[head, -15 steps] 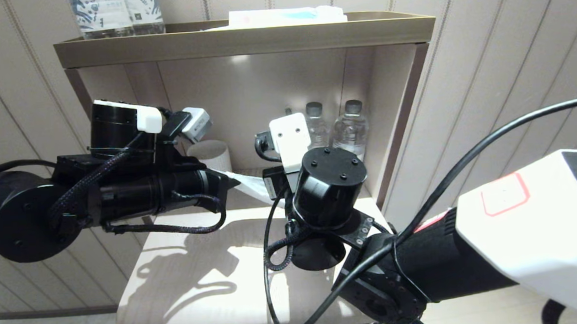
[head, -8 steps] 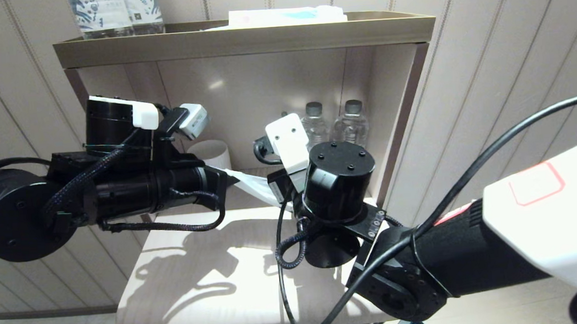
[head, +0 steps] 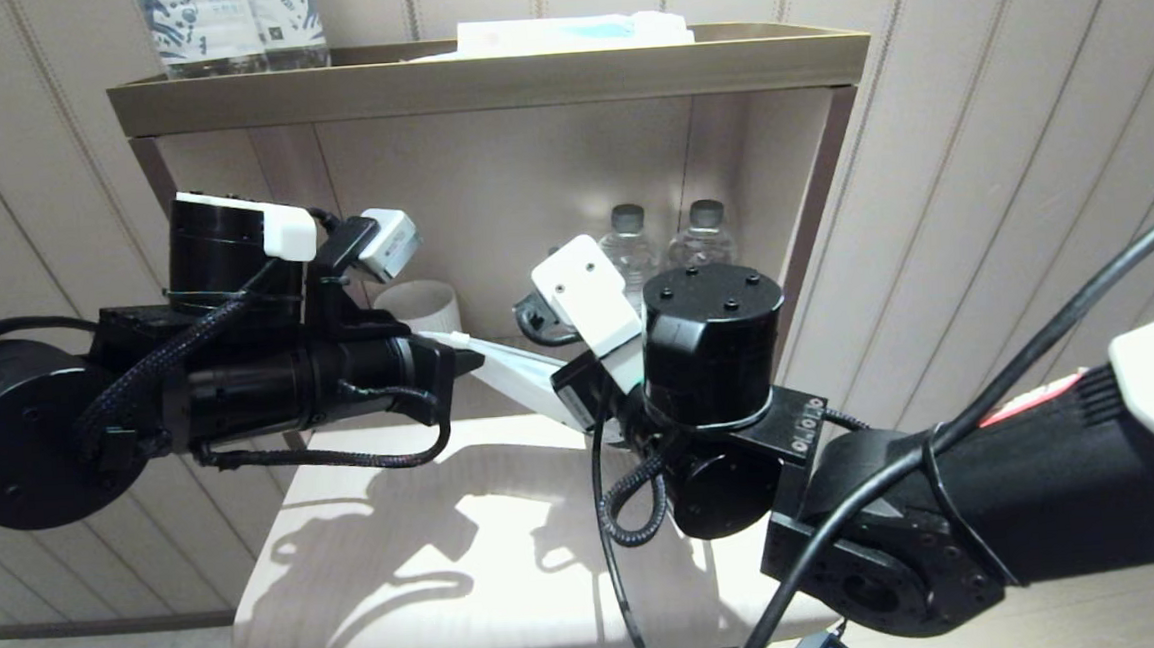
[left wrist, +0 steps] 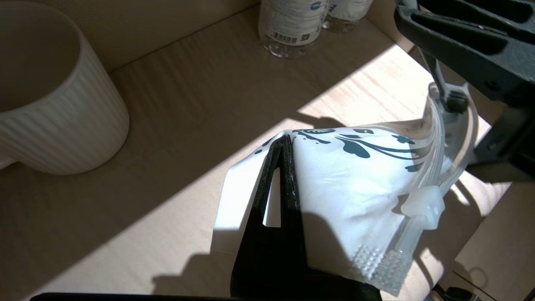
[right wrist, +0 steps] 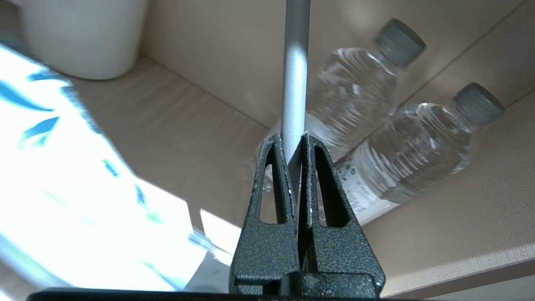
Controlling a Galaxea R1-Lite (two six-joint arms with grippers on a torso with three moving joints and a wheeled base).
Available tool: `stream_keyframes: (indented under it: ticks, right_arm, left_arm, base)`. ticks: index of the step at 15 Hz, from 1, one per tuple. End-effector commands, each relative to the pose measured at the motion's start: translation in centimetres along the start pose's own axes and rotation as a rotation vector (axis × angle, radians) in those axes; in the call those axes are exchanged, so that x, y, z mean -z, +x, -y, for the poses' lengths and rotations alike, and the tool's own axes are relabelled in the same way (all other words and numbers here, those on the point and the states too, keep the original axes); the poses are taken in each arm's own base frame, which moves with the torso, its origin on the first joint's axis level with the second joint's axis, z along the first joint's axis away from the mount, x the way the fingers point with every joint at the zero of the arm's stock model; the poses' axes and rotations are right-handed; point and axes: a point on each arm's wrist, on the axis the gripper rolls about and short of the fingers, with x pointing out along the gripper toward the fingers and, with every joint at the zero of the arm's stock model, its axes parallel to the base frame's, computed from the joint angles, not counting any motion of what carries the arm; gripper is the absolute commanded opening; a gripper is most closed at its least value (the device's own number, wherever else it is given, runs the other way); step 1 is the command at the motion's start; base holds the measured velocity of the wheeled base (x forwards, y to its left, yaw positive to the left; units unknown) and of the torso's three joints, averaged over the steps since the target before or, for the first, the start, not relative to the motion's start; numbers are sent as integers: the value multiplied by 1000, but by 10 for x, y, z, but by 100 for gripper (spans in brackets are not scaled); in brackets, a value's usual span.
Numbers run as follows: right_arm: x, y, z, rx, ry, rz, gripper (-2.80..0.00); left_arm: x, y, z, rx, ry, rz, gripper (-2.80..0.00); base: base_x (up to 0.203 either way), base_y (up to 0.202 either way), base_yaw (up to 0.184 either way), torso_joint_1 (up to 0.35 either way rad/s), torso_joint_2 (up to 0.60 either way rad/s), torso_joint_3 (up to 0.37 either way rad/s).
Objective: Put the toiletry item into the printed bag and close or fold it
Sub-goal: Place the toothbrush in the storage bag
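Note:
My left gripper [left wrist: 281, 140] is shut on a fold of the printed bag [left wrist: 355, 179], a white pouch with dark teal leaf print. In the head view the bag [head: 520, 373] hangs above the shelf, stretched from the left gripper [head: 469, 363] towards the right wrist. My right gripper [right wrist: 292, 138] is shut on the slim grey handle of the toothbrush [right wrist: 294, 83], which points away towards the bottles; its head shows at the bag's mouth. The bag [right wrist: 83, 188] lies just beside that gripper. Only the brush's head is inside the bag.
A white ribbed cup [head: 421, 308] stands at the back left of the shelf, two water bottles [head: 702, 236] at the back right. The top tray [head: 482, 79] carries a white-and-blue package [head: 569, 32] and printed bottles [head: 228, 25]. The pale tabletop [head: 471, 551] lies below.
My right arm has swung to the right and turned. The bag between the grippers has been pulled straighter. The left arm has barely moved.

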Motion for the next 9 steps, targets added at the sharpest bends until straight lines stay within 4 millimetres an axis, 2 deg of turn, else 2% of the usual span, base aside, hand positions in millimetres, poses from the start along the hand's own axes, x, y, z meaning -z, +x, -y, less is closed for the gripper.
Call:
stream_keyframes:
  ticks: [1,9]
  right_arm:
    - [-2,4,5,2,-1,4,-280]
    - [-11,-3,0,-78,3,34,-280]
  left_arm:
    - [-1,-1,1,4,0,5,-280]
    - [-5,3,1,8,2,-1,-280]
  base:
    - [0,0,0,0,0,0]
    - [0,0,0,0,0,0]
